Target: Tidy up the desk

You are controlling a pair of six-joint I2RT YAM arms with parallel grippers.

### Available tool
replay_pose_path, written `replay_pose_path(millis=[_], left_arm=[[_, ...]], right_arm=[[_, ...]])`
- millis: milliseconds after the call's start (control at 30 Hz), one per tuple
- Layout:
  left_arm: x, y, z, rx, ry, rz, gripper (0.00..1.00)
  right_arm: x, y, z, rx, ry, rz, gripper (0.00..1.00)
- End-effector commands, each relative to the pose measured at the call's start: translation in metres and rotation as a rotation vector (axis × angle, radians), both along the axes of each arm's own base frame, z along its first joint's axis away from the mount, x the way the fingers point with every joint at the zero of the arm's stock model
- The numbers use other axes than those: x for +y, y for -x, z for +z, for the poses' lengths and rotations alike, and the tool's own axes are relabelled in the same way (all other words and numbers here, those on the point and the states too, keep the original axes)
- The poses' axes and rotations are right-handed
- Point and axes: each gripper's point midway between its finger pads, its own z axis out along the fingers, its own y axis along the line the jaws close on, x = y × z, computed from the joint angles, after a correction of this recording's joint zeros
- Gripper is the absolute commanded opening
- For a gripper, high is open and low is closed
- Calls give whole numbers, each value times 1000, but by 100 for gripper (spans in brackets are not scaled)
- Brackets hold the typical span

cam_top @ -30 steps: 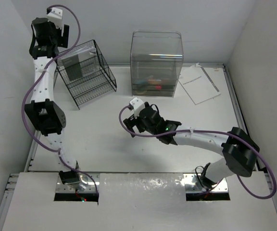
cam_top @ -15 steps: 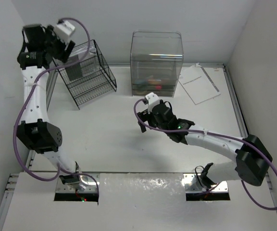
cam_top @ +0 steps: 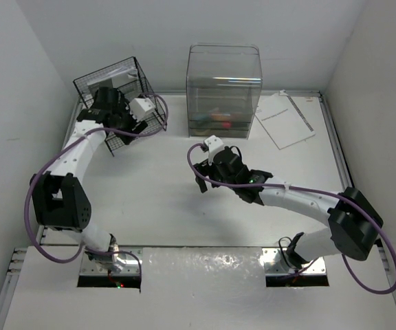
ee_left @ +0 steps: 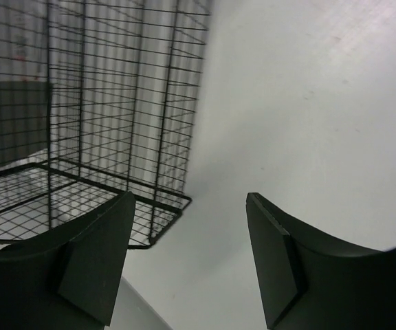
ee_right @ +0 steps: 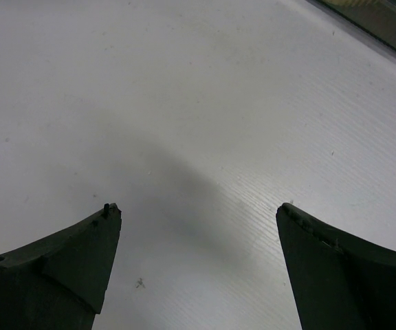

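Black wire basket, perhaps tilted | left gripper fingers apart, empty, just beside mesh: could snag, topple it | right gripper spread, empty, over desk

Count: 1 desk. On it, 1 clear box, 1 wire basket left of the box, 1 printed sheet right of the box. 2 arms: left arm, right arm. Box contents too blurred to count.

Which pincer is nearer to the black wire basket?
Left. The left pincer is right beside the wire basket; the right pincer hangs over the middle of the desk, well off to the basket's right.
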Motion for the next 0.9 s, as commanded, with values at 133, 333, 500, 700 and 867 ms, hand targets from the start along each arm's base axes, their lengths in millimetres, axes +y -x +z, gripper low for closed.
replay_pose_path(millis=[133,333,500,700,867], left_arm=[[8,-48,-14,-49,4,75,64],[8,-60,-51,28,11,96,63],[9,-76,-53,12,21,131,44],[-4,-52,-67,106,52,32,0],[-7,-14,-60,141,52,-32,0]], right_arm=[[6,4,-5,14,-38,13,91],[2,5,-11,19,-14,8,91],[1,7,-13,27,-11,14,91],[-1,10,-16,38,-2,13,91],[-1,10,-14,37,-8,14,91]])
